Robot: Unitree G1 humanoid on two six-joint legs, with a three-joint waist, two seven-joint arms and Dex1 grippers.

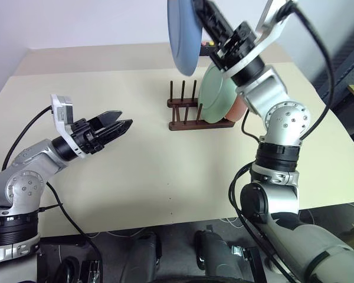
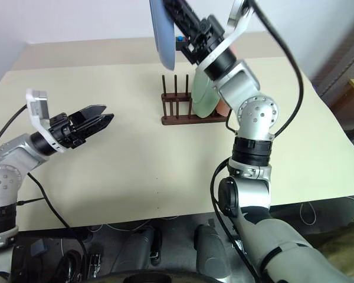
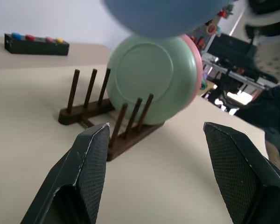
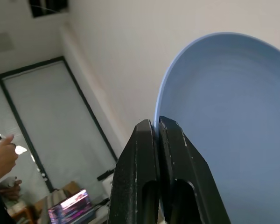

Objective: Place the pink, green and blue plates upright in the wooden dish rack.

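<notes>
Right gripper [image 1: 202, 13] jaws clamped on blue plate [image 1: 183, 35] rim, held above rack [image 1: 192, 109]; green [image 1: 215, 94] and pink [image 1: 237, 108] already slotted; lower on edge into free pegs beside green; left gripper [image 1: 115, 127] jaws open, idle.

Black box [image 3: 36, 45] w/ coloured buttons at table [image 1: 135, 177] far edge; person's hand [image 4: 1, 158] in bkgd.

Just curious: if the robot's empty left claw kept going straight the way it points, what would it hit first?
Probably the dark wooden dish rack and the round green plate standing in it; the left gripper is open.
</notes>
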